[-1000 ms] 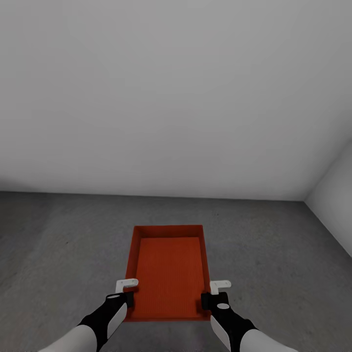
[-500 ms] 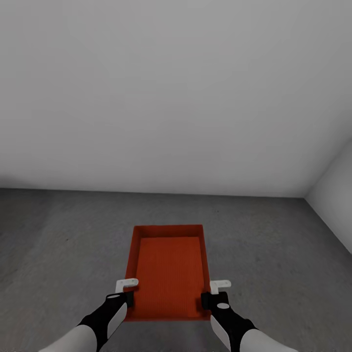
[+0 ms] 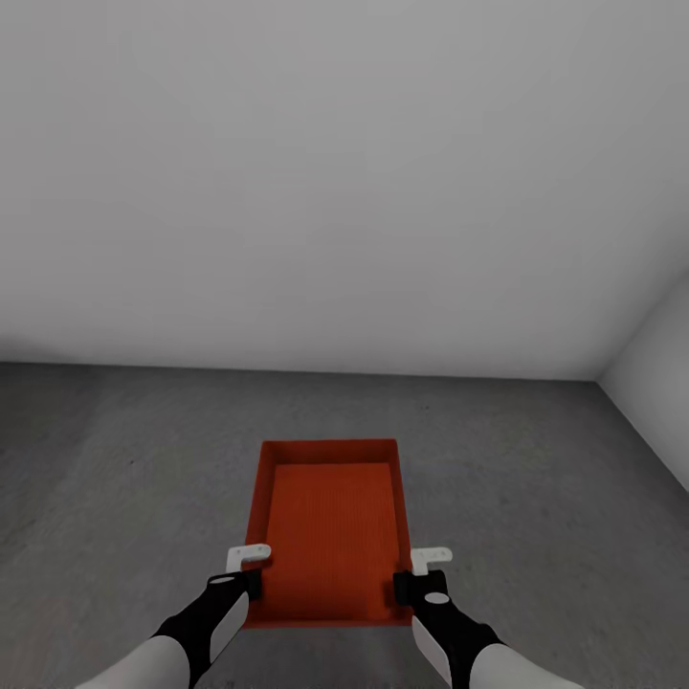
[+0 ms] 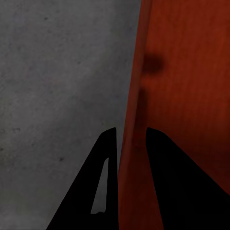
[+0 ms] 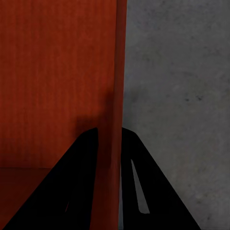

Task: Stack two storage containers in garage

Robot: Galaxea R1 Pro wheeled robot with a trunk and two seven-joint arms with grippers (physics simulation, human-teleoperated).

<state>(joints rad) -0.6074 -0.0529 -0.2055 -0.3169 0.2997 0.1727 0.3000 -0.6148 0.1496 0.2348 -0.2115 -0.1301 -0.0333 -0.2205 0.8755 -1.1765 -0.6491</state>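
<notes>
— Left side?

— My left gripper (image 3: 251, 572) pinches the left wall of the storage container (image 3: 330, 526), one finger inside, one outside, closed onto the thin wall.

— The container itself?

— Carried level between both arms, open top up, above the grey concrete floor (image 3: 115, 478) of the garage, short of the white wall (image 3: 335, 191). I judge a two-sided hold keeps it from tipping.

— Right side?

— My right gripper (image 3: 421, 574) mirrors it, clamped across the right wall.
</notes>
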